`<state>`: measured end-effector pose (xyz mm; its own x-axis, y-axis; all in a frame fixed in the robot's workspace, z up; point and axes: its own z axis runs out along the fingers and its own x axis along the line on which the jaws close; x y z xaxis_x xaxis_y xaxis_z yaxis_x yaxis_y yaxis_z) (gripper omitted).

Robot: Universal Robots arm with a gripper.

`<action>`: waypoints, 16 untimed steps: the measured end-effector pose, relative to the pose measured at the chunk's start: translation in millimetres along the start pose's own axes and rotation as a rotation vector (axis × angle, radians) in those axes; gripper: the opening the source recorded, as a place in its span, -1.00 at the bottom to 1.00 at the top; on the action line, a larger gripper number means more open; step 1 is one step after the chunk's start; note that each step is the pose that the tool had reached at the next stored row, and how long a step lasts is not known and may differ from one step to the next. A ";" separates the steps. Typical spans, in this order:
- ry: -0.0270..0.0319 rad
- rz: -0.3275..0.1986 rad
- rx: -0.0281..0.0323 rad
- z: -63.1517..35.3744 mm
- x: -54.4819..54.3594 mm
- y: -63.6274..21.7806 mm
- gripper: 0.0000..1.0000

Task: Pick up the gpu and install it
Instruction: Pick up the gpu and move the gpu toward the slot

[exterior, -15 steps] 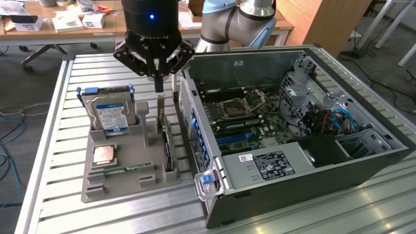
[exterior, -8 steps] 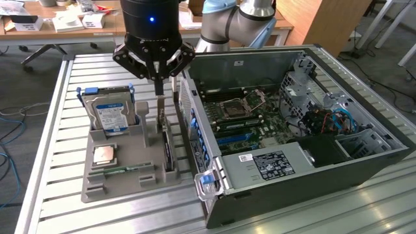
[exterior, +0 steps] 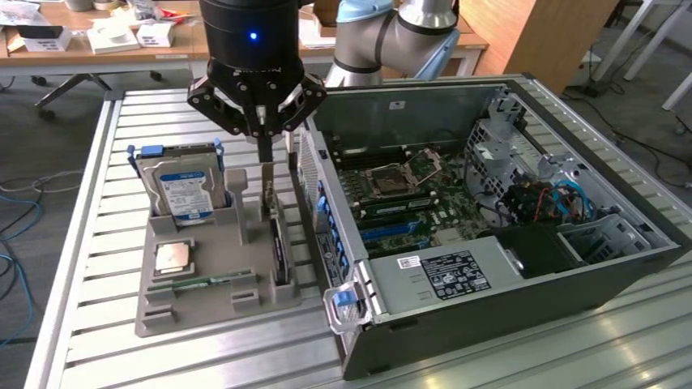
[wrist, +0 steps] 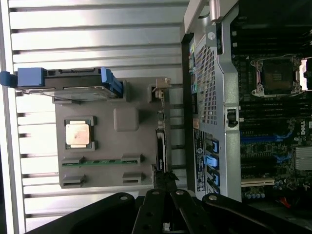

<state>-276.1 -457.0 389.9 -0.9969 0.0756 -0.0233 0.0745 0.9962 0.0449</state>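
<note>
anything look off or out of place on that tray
Nothing stands out. The gpu stands upright in its slot on the tray under the gripper; the hard drive, cpu and ram stick sit squarely in theirs.

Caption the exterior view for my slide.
Gripper over the gpu, standing on edge in a grey parts tray beside the open computer case.

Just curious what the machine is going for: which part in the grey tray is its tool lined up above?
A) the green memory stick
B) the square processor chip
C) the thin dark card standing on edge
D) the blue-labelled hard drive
C: the tool hangs over the gpu, the dark card on edge along the side of the tray nearest the computer case.
</note>
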 end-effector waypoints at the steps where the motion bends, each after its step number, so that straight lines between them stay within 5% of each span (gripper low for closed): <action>1: -0.0001 0.000 0.0000 0.0 0.0 0.0 -0.79; 12: 0.0000 0.000 0.0000 0.0 0.0 0.0 -0.77; 16: -0.0001 0.000 0.0000 0.0 0.0 0.0 -0.40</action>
<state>-276.1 -457.0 389.9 -0.9969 0.0756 -0.0234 0.0745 0.9962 0.0449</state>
